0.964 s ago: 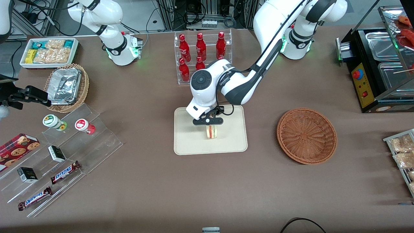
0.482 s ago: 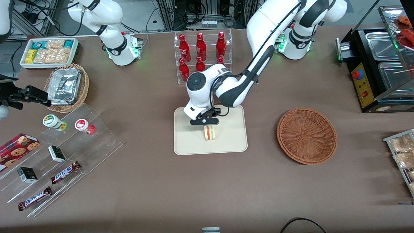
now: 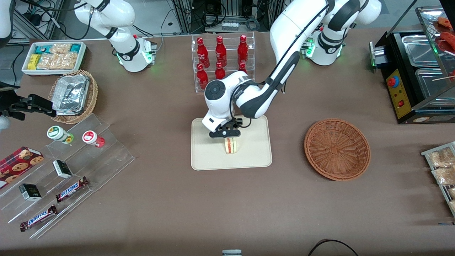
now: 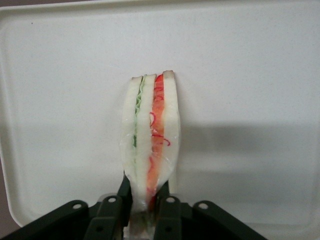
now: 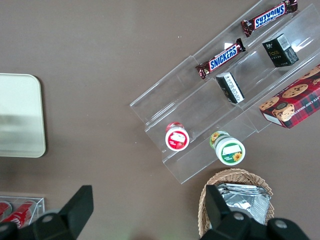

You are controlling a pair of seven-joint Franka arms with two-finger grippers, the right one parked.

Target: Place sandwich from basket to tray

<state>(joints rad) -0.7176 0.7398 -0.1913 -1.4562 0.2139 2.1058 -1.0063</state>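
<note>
**Sandwich held on edge over the tray**

In the front view, the gripper is seen at the centre of the frame, over the tray. Its fingers are closed narrowly on the sandwich, which is gripped at one end and stands on edge, with its filling layers facing up toward the camera. The lower end of the sandwich appears to be at the tray surface; whether it is actually touching cannot be told.

In the left wrist view, the sandwich is shown upright between the two dark fingers, with green filling on one side and red-orange on the other between pale bread slices. The cream tray fills the background, and a shadow is cast across it beside the sandwich.

The basket is found right of centre in the front frame, well apart from the tray, toward the working arm's end of the table. Nothing is seen in it.

A rack of red bottles is placed above the tray in the front frame, farther from the camera. A corner of the tray is visible at the left edge of the right wrist view.
</note>
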